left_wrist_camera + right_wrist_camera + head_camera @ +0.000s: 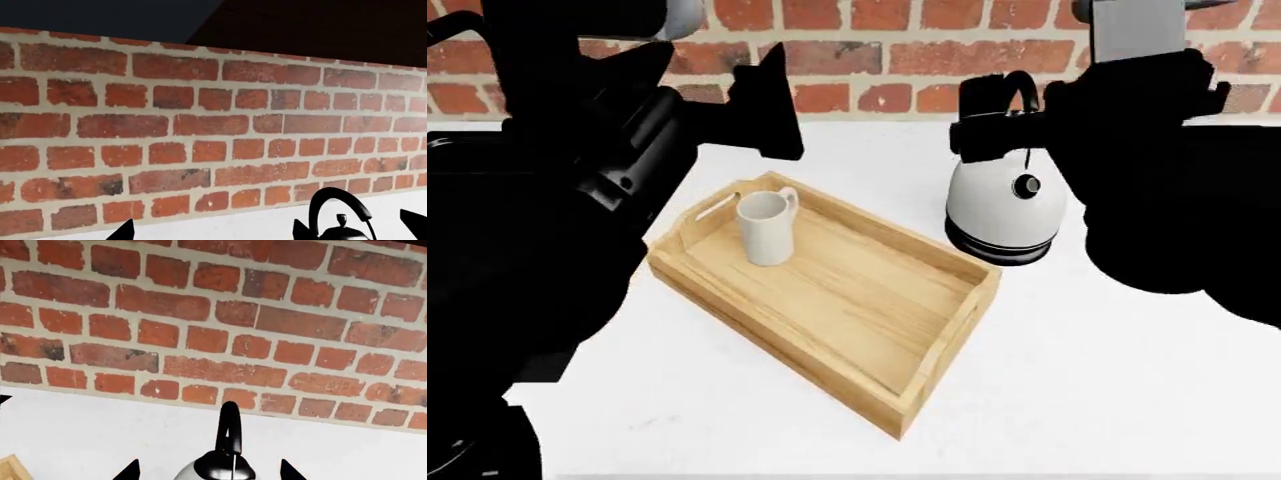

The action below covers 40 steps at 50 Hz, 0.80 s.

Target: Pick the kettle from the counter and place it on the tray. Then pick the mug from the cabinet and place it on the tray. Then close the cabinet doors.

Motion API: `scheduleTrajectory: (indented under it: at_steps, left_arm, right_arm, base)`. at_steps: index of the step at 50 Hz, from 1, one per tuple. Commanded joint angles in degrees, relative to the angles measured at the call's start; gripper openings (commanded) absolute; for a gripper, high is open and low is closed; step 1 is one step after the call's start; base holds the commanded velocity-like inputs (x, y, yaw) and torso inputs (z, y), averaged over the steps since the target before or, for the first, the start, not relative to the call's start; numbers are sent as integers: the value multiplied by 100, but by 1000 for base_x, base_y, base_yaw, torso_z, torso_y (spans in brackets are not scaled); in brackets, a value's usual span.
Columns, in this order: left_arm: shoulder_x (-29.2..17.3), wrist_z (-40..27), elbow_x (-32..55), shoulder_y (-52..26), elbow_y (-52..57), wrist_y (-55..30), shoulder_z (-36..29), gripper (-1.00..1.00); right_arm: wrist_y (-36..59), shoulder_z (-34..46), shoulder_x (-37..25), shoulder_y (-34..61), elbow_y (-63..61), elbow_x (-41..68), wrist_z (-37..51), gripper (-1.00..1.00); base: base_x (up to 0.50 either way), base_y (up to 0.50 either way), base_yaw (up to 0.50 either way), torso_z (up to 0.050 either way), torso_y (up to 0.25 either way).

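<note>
The white kettle (1001, 205) stands on the counter (1121, 370), just right of the light-wood tray (868, 300). My right gripper (1004, 120) hovers at its black arched handle. In the right wrist view that gripper (209, 472) is open, its fingertips (128, 471) spread to either side of the kettle's lid and handle (228, 440) without touching. The off-white mug (765, 228) stands upright in the tray's far left corner. My left gripper (767, 105) hangs above the tray's far left end; it (210, 232) is open and empty, with the kettle (343, 222) off to one side. The cabinet is out of the head view.
A red brick wall (881, 60) runs along the back of the counter, close behind the kettle and both grippers. My dark arms fill the left and right sides of the head view. White worktop lies in front of the tray.
</note>
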State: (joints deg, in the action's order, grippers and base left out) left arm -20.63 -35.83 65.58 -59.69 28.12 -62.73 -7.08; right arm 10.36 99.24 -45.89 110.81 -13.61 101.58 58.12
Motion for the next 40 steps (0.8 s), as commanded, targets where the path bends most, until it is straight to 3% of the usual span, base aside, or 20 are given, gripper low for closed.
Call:
scheduleTrajectory:
  at_steps: [1, 20, 40]
  left_arm:
    - [-203, -71, 272, 180, 364, -83, 203, 100]
    - [-354, 108, 239, 450, 343, 123, 283, 100]
    - [-398, 297, 101, 664, 259, 359, 257, 100]
  right_arm:
    - [497, 55, 1019, 137, 1806, 685, -741, 100]
    - [729, 164, 1369, 133, 3069, 664, -961, 100]
    - [731, 320, 2288, -556, 4921, 620, -1858, 100]
  base:
    - [0, 0, 0, 0, 0]
    - [0, 0, 0, 0, 0]
    - [0, 0, 0, 0, 0]
